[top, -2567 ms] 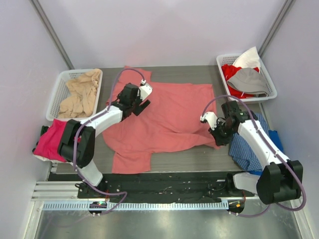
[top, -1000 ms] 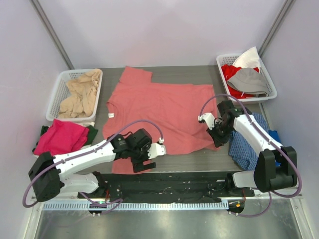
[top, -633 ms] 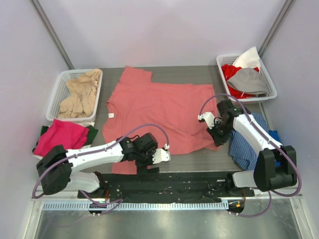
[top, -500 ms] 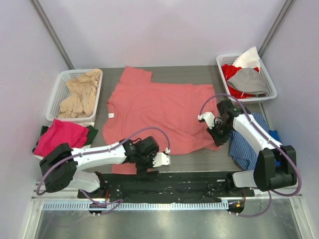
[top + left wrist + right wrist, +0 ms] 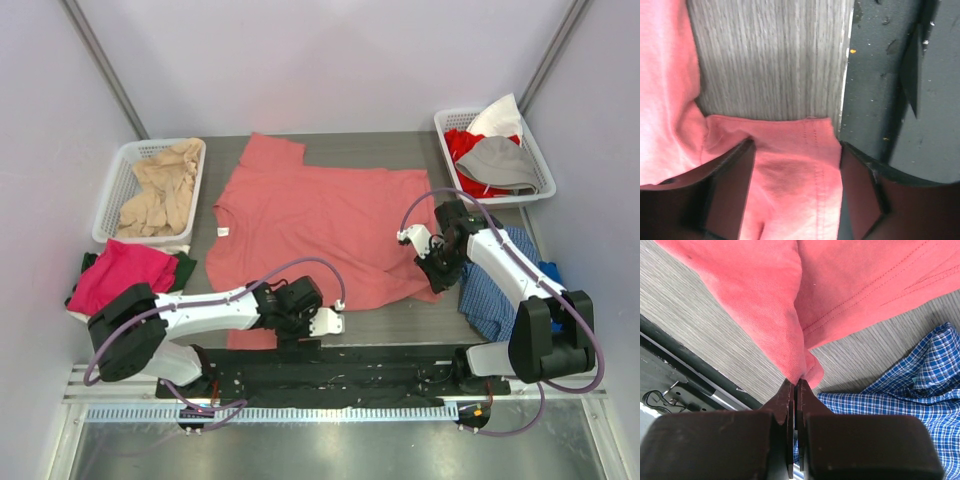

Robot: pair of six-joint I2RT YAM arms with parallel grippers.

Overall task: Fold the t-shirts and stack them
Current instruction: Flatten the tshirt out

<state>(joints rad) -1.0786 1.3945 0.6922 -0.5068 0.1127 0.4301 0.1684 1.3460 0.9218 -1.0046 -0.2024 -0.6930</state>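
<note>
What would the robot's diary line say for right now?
left gripper: open, astride near sleeve of salmon-red cloth t-shirt | right gripper: shut on its corner | shirt: spread flat, unfolded

The left arm (image 5: pixel 200 310) lies low along the near edge of the bench, reaching rightward from its base. Its wrist is turned so that the left gripper (image 5: pixel 297 338) points at the near edge. In the wrist view the left gripper (image 5: pixel 796 150) has its jaws spread wide. The right arm (image 5: pixel 505 275) reaches forward and inward, and the right gripper (image 5: pixel 794 390) is tilted down, its jaws pinched together on a fold of the salmon t-shirt (image 5: pixel 775 315).
</note>
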